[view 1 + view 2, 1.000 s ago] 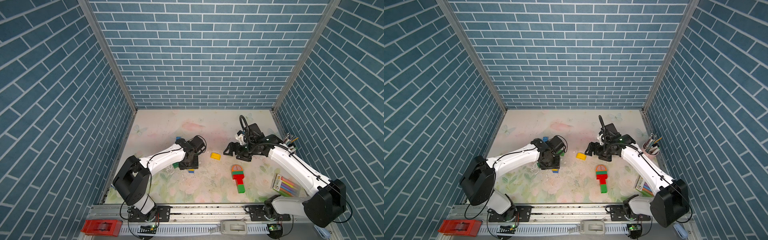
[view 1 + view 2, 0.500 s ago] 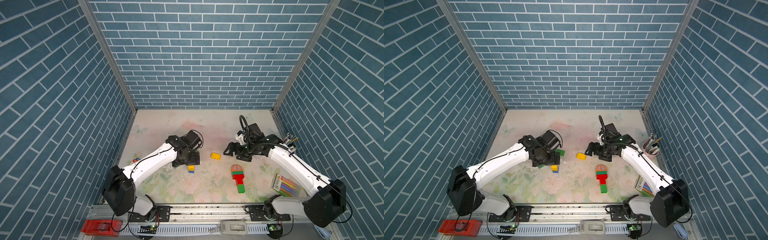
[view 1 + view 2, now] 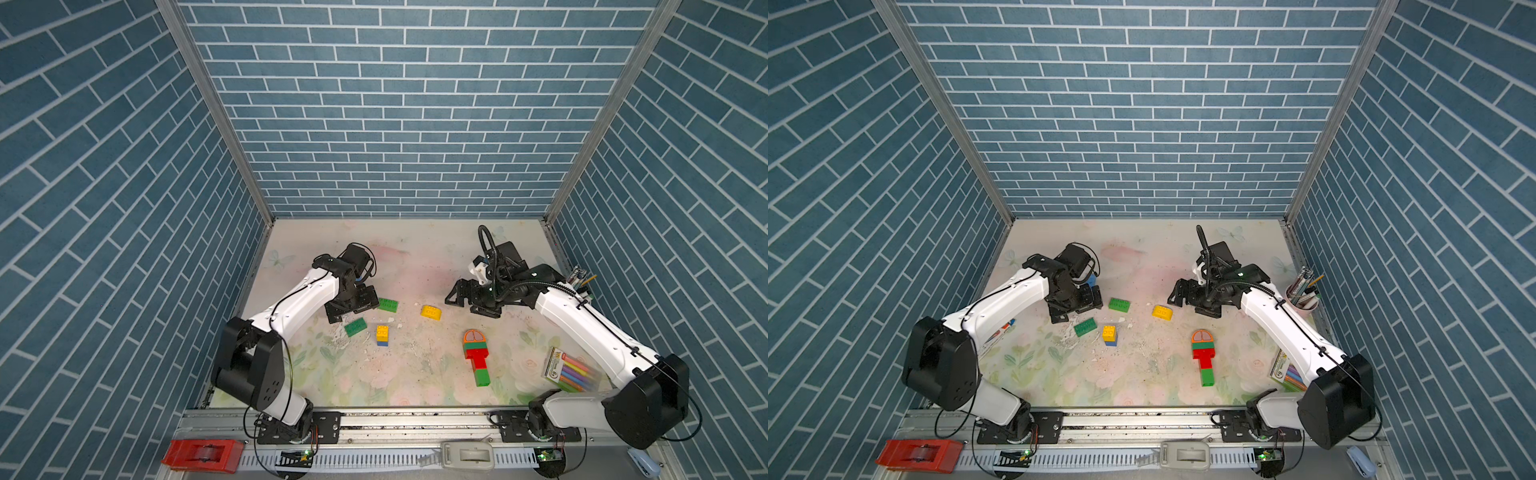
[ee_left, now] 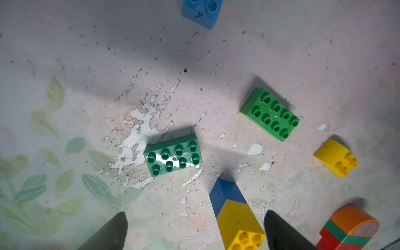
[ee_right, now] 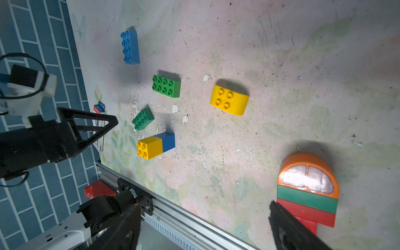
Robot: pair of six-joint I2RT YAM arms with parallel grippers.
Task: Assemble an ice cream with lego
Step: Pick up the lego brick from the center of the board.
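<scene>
Lego pieces lie scattered over the flowered tabletop (image 3: pixel 407 386). Nearest the front edge, right of centre, the joined stack (image 3: pixel 476 357) lies flat: an orange round-topped piece on green and red plastic bricks. Farther in, left of centre, the yellow square brick on a blue one (image 3: pixel 382 335) stands upright, with the dark green oblong studded brick (image 3: pixel 355 327) just beside it. Beyond them rest the light green oblong brick (image 3: pixel 387 304) and the yellow round-topped piece (image 3: pixel 430 311).

The left arm (image 3: pixel 299 303) rises from the front left corner, elbow bent and wrist tipped down. The left gripper (image 3: pixel 351 311) hangs spread wide and empty just beyond the dark green brick. The right arm (image 3: pixel 582 328) stretches from the front right corner along the right edge, wrist turned toward the centre. The right gripper (image 3: pixel 473 305) is spread wide and empty, right of the yellow round-topped piece.

Farthest, left of centre, lies the blue oblong brick (image 5: pixel 129 47).
</scene>
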